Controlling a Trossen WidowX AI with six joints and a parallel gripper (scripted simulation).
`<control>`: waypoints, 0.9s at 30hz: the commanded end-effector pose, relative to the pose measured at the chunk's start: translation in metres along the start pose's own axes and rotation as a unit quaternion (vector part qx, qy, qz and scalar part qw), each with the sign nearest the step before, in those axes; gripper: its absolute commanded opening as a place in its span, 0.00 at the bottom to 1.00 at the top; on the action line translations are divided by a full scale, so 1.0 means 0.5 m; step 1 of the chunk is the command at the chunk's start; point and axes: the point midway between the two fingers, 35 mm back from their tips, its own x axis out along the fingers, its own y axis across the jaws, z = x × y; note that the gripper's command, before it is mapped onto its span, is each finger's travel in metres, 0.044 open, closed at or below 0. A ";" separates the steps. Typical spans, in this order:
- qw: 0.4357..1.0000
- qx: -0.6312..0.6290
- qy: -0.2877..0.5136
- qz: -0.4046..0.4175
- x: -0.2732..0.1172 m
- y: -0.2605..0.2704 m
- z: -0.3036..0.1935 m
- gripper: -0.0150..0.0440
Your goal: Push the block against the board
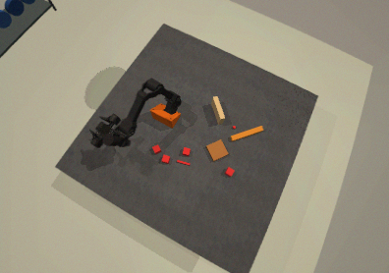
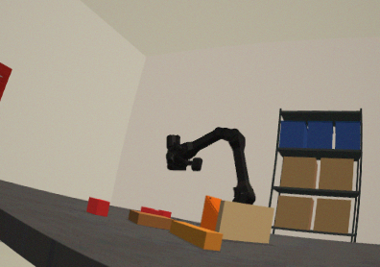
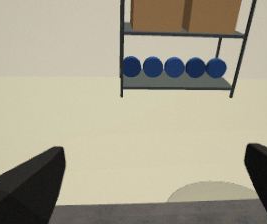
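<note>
We see our gripper (image 1: 99, 129) (image 2: 179, 152) (image 3: 155, 154) spread wide. The brown square block (image 1: 217, 150) (image 2: 150, 218) lies flat on the dark tabletop (image 1: 162, 216) (image 2: 43, 211) (image 3: 160, 212), near the orange board (image 1: 247, 133) (image 2: 198, 235) but apart from it.

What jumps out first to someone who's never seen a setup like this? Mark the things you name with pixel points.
Probably the black jointed robot arm (image 1: 141, 103) (image 2: 241, 160), arching over the dark grey table top (image 1: 196, 211) (image 2: 43, 226). Next, the bright orange wedge-like block (image 1: 165, 116) (image 2: 210, 213) beneath its bend, then the small red cubes scattered nearby, one (image 1: 230, 172) (image 2: 98, 206) apart from the rest.
</note>
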 end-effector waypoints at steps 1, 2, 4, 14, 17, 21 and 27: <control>1.000 0.000 0.000 0.000 0.000 0.000 0.000 0.89; 1.000 0.000 0.000 0.000 0.000 0.000 0.000 0.84; 1.000 -0.003 0.000 0.004 -0.003 0.001 0.001 0.75; 0.989 -0.091 -0.018 0.112 -0.099 0.036 0.036 0.31; 0.981 -0.120 -0.028 0.153 -0.141 0.047 0.049 0.25; 0.965 -0.159 -0.042 0.206 -0.201 0.058 0.063 0.25; 0.932 -0.219 -0.065 0.281 -0.295 0.064 0.076 0.25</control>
